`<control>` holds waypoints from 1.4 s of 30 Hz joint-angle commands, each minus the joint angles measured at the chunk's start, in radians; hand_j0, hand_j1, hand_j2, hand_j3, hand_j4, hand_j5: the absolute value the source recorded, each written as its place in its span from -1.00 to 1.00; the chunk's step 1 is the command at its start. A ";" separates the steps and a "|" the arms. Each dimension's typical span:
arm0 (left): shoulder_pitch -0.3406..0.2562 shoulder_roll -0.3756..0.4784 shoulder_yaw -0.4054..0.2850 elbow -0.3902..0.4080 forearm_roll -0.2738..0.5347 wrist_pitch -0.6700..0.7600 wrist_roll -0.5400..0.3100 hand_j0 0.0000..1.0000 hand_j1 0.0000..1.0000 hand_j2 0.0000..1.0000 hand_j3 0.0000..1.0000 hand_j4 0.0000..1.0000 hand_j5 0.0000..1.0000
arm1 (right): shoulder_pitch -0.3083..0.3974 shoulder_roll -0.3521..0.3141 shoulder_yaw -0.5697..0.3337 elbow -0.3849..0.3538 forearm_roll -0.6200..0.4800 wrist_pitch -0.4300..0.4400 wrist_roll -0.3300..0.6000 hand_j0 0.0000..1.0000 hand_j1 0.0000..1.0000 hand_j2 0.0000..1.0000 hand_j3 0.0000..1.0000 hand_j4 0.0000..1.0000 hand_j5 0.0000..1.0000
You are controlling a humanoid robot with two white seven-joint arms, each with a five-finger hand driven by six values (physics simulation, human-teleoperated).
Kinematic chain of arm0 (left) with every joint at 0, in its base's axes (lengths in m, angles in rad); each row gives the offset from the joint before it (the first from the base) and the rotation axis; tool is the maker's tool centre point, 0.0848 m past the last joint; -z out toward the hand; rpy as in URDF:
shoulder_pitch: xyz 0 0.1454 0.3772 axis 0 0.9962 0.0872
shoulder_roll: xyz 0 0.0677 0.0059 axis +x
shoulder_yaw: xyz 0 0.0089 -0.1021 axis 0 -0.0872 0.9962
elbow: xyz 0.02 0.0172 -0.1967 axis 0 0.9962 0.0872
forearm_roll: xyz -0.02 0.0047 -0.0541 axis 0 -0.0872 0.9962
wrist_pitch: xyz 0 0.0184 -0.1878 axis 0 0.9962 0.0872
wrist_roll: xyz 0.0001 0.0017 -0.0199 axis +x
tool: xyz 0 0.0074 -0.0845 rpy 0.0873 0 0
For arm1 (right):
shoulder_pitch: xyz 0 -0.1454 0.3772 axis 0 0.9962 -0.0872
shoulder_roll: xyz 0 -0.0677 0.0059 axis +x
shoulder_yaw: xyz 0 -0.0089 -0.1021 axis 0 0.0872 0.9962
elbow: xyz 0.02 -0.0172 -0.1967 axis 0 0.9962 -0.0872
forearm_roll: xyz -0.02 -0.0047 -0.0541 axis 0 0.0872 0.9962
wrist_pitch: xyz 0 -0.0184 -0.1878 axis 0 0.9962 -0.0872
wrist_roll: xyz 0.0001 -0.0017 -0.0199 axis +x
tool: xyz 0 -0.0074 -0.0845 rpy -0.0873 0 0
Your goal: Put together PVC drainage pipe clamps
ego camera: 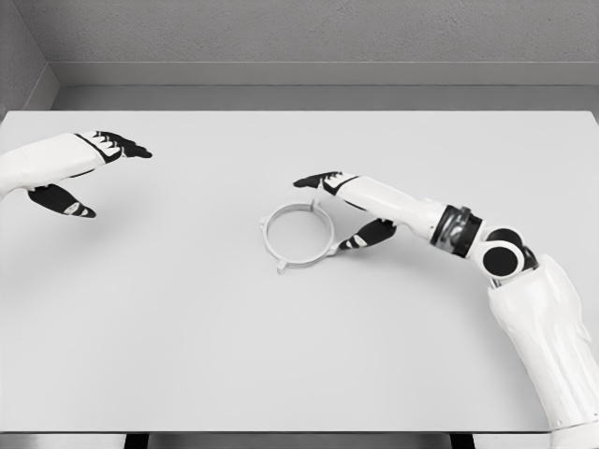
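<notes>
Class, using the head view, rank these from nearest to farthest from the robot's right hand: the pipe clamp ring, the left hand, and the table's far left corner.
1. Pipe clamp ring: just left of the right hand, by its fingers.
2. Left hand: across the table, at the left edge.
3. Table's far left corner: beyond the left hand, top left.

Only the clamp ring interrupts the table.

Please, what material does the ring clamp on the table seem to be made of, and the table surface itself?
Ring clamp: probably plastic, matte white; thin even band with small moulded tabs, no metallic shine. Table: smooth, matte, pale grey, perhaps laminate; being a render, this stays uncertain.
</notes>
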 commanded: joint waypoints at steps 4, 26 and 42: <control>0.015 -0.002 -0.001 -0.019 0.007 0.002 0.001 1.00 1.00 1.00 1.00 1.00 1.00 | 0.005 0.000 -0.009 0.005 -0.007 0.003 0.000 1.00 1.00 1.00 1.00 1.00 1.00; 0.018 0.000 -0.001 -0.019 0.007 0.002 -0.003 1.00 1.00 1.00 1.00 1.00 1.00 | 0.009 0.047 -0.001 0.011 0.051 0.003 0.000 1.00 1.00 1.00 1.00 1.00 1.00; 0.031 0.012 0.021 -0.021 0.007 0.002 -0.006 1.00 1.00 1.00 1.00 1.00 1.00 | 0.067 -0.227 -0.293 0.005 -0.071 0.003 0.000 1.00 1.00 1.00 1.00 1.00 1.00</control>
